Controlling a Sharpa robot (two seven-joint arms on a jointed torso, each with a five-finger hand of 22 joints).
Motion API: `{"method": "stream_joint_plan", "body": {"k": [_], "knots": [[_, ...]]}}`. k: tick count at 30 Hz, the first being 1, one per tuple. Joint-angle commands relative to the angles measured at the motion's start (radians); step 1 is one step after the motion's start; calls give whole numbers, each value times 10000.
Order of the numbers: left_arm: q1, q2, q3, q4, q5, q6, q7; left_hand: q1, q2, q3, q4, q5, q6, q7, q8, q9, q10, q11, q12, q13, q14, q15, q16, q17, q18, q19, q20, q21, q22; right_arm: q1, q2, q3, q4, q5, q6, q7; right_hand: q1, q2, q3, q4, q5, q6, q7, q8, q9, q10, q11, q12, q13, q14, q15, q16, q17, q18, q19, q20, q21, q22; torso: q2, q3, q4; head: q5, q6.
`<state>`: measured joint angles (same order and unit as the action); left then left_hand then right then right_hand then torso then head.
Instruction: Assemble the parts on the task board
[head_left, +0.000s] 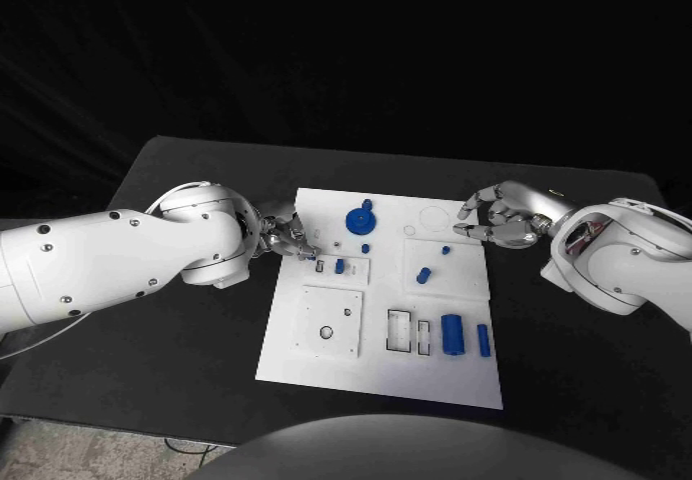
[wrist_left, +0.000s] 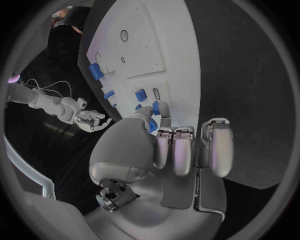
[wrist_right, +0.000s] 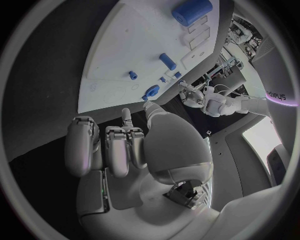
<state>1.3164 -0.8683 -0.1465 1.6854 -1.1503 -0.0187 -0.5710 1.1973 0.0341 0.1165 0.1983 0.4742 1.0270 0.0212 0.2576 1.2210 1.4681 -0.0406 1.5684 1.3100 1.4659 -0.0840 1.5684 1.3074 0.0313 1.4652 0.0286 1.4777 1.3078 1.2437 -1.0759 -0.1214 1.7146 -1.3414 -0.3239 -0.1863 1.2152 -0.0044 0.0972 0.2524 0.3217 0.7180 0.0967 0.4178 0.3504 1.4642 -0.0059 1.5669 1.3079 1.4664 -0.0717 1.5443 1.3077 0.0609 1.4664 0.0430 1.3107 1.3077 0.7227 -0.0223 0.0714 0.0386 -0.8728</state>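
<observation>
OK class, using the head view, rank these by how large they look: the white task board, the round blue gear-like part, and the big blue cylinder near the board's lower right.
1. Task board, by far the largest.
2. Blue cylinder.
3. Round blue part.

black table (head_left: 188, 330) | dark backdrop (head_left: 346, 60) | grey floor (head_left: 87, 450)
</observation>
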Motion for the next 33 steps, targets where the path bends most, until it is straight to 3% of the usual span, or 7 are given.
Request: {"method": "stream_joint_plan", "body": {"k": [1, 24, 33], "knots": [[-48, 45, -11, 2, -159, -245, 120, 94, -3, 37, 1, 48, -25, -12, -54, -6, 1027, -20, 24, 2608, 1049, 12, 24, 2634, 11, 140, 33, 8, 1839, -11, 11, 1, -6, 37, 74, 19, 73, -4, 20, -35, 48, 55, 15, -36, -13, 1066, 81, 39, 2629, 948, 95, -36, 2223, -18, 18, 47, -41, 1846, 7, 11, 2, 11, 2], [-222, 337, -45, -153, -161, 214, -32, 65, 6, 142, 55, -118, 27, -8, -43, 11, 1027, -19, 24, 2608, 1049, 9, 24, 2634, 15, 133, 28, -7, 1835, -17, 6, 1, -32, 180, 124, 33, 177, 3, 81, -65, 358, 91, 23, -67, -77, 1066, 88, 39, 2629, 929, 102, -90, 2149, 0, -18, 52, -137, 1821, 15, 8, -1, -42, 2], [-225, 358, -256, -190, -294, 332, -40, 74, 2, 174, 53, -183, 33, -12, -41, 18, 1027, -21, 24, 2608, 1049, 10, 24, 2634, 17, 130, 28, -12, 1834, -17, 4, 1, -37, 184, 162, 26, 201, 2, 95, -74, 412, 102, 24, -70, -88, 1066, 89, 39, 2629, 927, 104, -96, 2142, 4, -27, 53, -160, 1815, 22, -4, 13, -45, 2]]}}
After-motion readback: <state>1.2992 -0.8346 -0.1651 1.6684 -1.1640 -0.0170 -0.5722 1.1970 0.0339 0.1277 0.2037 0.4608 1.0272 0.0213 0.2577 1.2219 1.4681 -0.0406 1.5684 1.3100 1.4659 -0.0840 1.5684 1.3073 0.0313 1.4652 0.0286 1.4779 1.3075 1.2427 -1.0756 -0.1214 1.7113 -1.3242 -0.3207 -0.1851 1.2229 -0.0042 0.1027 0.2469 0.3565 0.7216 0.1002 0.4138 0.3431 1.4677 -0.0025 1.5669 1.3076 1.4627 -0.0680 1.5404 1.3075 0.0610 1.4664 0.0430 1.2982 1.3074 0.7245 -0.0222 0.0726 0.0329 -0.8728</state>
